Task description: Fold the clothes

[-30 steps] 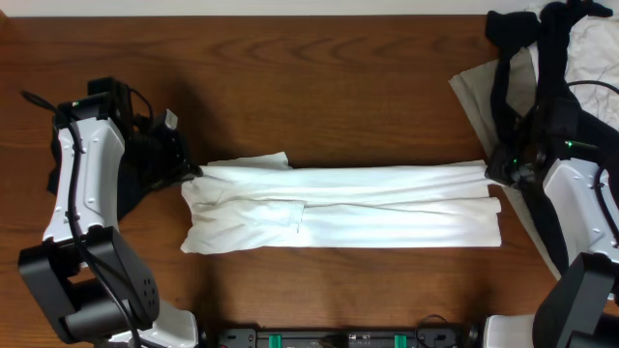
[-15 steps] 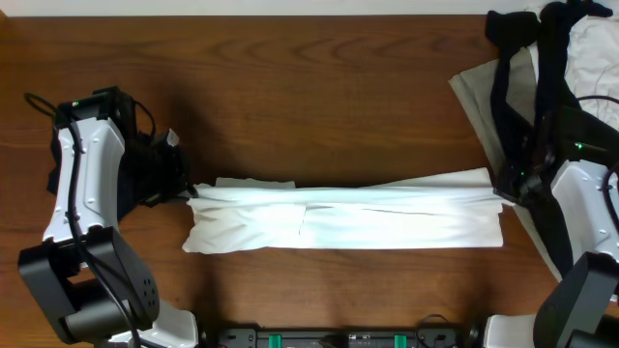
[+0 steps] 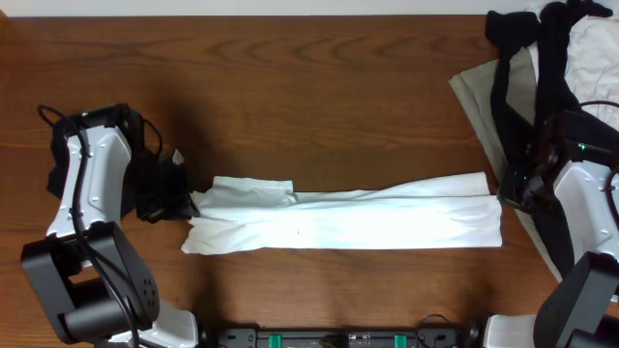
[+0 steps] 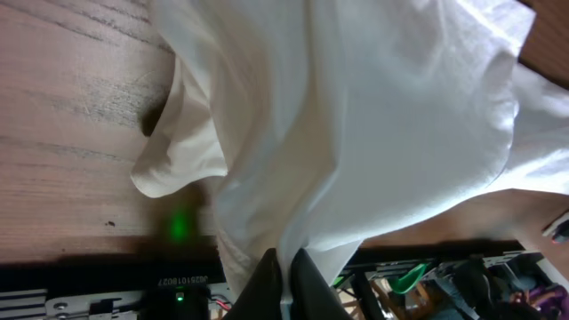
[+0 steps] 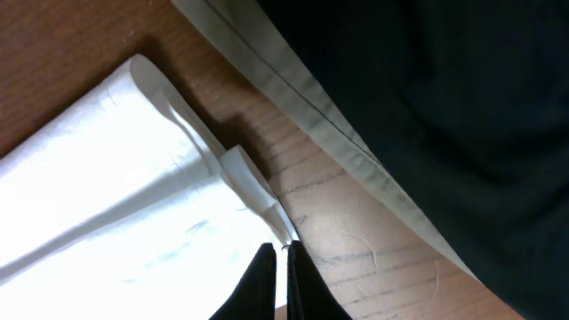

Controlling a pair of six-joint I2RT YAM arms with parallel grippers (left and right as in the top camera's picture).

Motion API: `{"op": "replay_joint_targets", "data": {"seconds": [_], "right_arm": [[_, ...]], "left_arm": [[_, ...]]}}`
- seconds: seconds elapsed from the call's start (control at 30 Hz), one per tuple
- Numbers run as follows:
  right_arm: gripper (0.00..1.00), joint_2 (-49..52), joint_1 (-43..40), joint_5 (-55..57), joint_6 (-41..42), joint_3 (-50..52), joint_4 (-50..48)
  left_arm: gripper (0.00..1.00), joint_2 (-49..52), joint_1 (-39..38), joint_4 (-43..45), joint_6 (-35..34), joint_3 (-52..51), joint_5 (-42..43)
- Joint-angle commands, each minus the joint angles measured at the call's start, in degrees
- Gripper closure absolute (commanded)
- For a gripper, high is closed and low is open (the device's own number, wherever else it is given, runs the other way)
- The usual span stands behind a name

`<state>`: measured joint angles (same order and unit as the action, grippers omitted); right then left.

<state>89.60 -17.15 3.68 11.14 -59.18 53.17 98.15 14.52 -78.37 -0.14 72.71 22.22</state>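
The large white T-shirt [image 3: 368, 222] lies as a long narrow strip across the front of the wooden table [image 3: 290, 97], folded lengthwise. My left gripper [image 3: 190, 200] is at its left end, shut on a pinch of the white fabric. In the left wrist view the shirt [image 4: 356, 116] drapes from the jaws [image 4: 286, 271]. My right gripper [image 3: 501, 190] is at the right end, shut on the folded edge. The right wrist view shows the shirt [image 5: 116, 187] and the jaws [image 5: 280, 258] closed on its corner fold.
More clothes are piled at the back right: black pieces [image 3: 517, 58], a beige piece [image 3: 474, 92] and a white piece [image 3: 595, 48]. The beige [image 5: 356, 164] and black [image 5: 444, 89] fabric lie just right of my right gripper. The table's front rail is close to the shirt.
Both grippers have moved toward the table front with the shirt's far edge, drawing it over the near part. The strip is narrower.
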Motion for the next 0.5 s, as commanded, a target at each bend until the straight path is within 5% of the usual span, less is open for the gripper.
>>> {"op": "replay_joint_targets", "data": {"seconds": [0.0, 0.47], "right_arm": [[0.95, -1.09, -0.37, 1.03, 0.83, -0.09, 0.24], [0.92, -1.09, -0.37, -0.55, 0.83, -0.09, 0.39]], "left_arm": [[0.94, -0.52, 0.24, 0.02, 0.35, -0.9, -0.87], [0.94, -0.52, 0.24, -3.02, 0.31, -1.75, -2.86]]}}
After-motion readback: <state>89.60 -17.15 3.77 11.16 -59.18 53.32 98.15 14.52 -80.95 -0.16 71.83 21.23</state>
